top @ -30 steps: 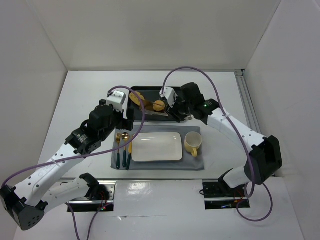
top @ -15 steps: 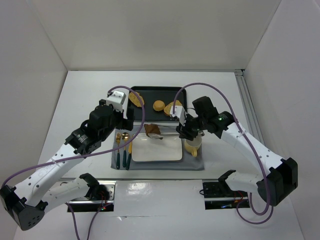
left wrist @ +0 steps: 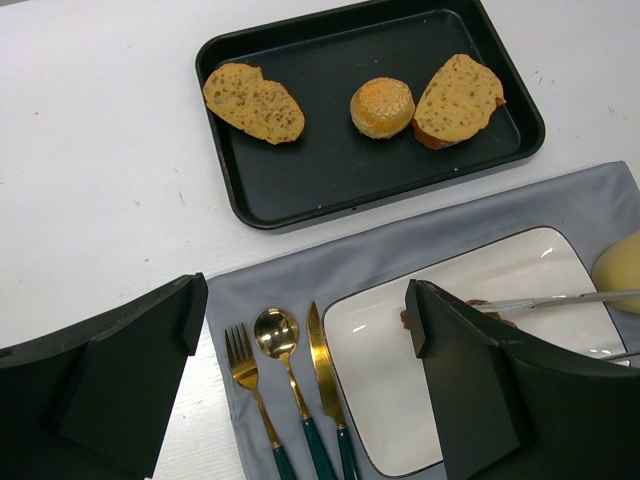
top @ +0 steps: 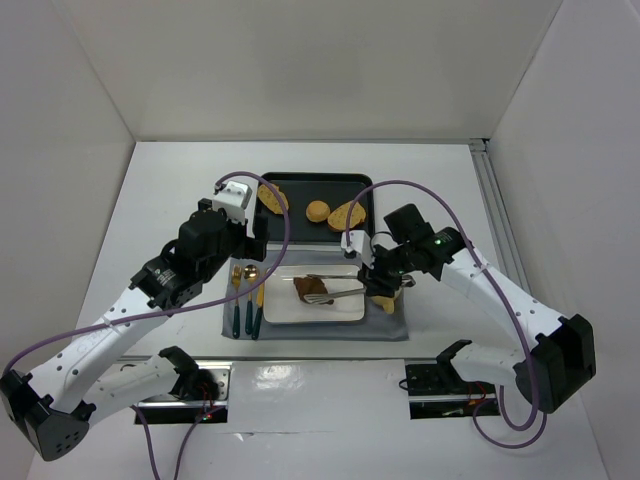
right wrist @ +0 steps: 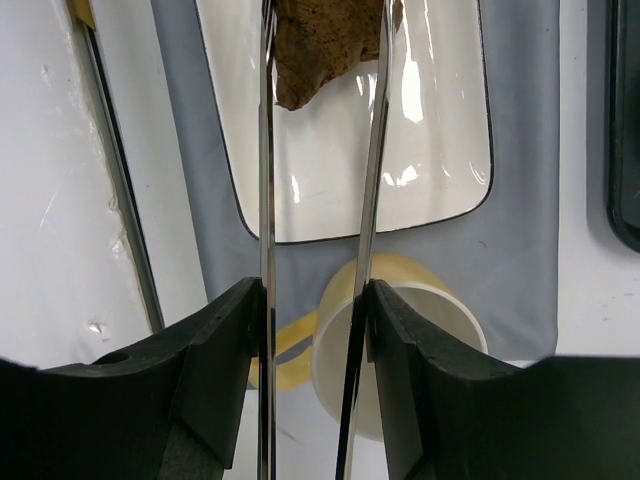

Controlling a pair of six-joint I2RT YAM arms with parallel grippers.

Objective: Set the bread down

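- Top external: bread (top: 312,290) on the plate (top: 340,311), between spread tongs (top: 338,283) clamped by right gripper (top: 370,278).
- Release done; left gripper (left wrist: 300,320) spread apart, empty.

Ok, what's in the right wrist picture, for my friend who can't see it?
Metal tongs, held in the right gripper, are spread open around a dark-brown piece of bread with a white plate behind it. A yellow cup sits on the grey mat nearby.
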